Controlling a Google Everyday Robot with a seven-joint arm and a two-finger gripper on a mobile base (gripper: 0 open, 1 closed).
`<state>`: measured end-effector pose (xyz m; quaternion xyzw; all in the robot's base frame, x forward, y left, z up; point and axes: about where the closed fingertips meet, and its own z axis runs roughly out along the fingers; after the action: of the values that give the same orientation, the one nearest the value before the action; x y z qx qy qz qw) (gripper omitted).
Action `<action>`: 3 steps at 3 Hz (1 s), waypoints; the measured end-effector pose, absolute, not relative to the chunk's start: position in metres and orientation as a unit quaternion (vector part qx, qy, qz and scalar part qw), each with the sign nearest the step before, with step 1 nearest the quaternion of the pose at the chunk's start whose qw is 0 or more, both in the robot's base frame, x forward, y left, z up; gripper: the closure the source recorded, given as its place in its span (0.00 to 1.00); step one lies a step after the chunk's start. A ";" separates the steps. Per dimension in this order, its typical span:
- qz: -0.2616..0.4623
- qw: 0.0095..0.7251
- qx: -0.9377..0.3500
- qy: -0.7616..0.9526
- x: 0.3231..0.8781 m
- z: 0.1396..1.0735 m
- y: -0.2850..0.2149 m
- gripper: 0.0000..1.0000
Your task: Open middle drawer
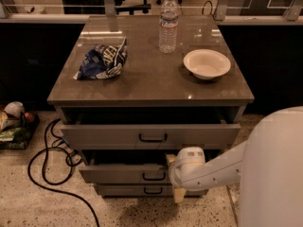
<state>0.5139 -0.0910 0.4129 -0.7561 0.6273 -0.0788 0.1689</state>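
Observation:
The grey cabinet has three drawers. The middle drawer (125, 173) is the second one, with a flat grey front and a small black bar handle (154, 176). It stands pulled out a little, with a dark gap above its front. My gripper (172, 176) is at the right part of that front, just right of the handle, on the end of my white arm (213, 170), which comes in from the lower right. The arm hides the drawer's right end. The top drawer (151, 135) is also pulled out and overhangs the middle one.
On the cabinet top (151, 84) lie a blue crisp bag (102, 60), a water bottle (168, 23) and a white bowl (207, 63). The lowest drawer (137, 190) sits under the middle one. A black cable (47, 174) loops on the floor at left. My white body (274, 174) fills the lower right.

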 end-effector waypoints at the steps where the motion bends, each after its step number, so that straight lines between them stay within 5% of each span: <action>1: -0.097 0.165 -0.757 0.625 0.514 0.428 -0.096 0.00; 2: -0.129 0.159 -0.755 0.623 0.510 0.453 -0.105 0.00; 3: -0.158 0.147 -0.750 0.625 0.503 0.474 -0.110 0.18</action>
<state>0.5032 -0.1099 0.4739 -0.7498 0.6254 -0.1575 0.1474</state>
